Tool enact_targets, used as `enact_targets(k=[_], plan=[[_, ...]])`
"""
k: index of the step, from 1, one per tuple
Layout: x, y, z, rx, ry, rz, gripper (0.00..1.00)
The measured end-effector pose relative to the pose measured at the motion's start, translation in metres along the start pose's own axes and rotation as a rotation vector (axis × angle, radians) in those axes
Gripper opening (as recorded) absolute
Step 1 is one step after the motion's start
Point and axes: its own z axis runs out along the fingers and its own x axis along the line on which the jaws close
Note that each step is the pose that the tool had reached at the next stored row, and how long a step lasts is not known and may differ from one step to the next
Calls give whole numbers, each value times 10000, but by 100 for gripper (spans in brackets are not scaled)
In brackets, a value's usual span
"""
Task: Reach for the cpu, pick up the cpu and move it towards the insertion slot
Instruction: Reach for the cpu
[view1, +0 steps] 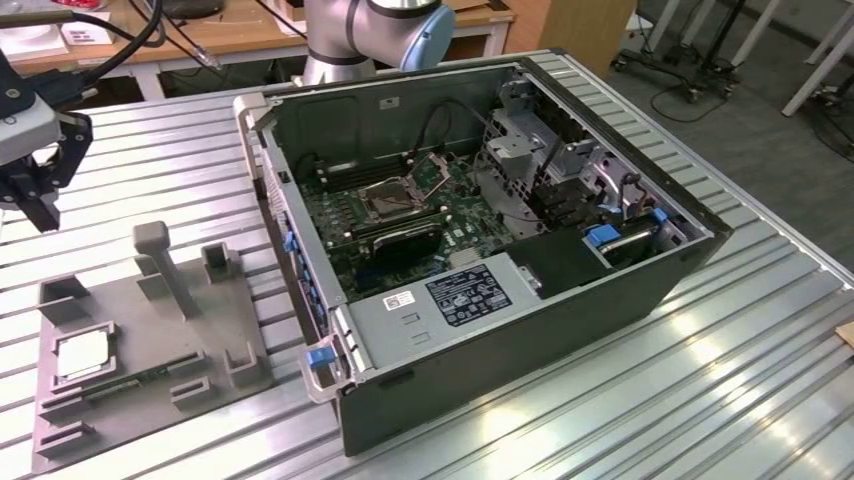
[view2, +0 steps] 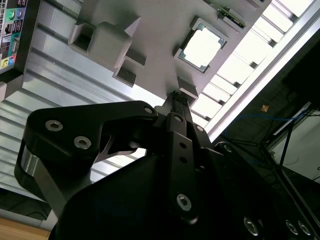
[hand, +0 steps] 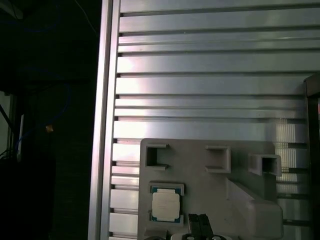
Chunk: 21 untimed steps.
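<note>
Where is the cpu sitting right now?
The cpu lies in a square recess of the grey fixture plate, at the exterior view's lower left, beside the open computer case.

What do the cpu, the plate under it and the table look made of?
The cpu: shiny silver-white face, likely metal. The fixture plate: matte even grey, looks like moulded or printed plastic. The table: ribbed, brightly reflective slats, probably aluminium.

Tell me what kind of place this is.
Probably a robotics lab or workshop: a robot arm, an open computer case on a slotted aluminium table, and a grey fixture plate holding the cpu.
</note>
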Motion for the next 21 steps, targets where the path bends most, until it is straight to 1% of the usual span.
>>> enact_targets(k=[21], plan=[[62,1,6,0,-31,-1,10]])
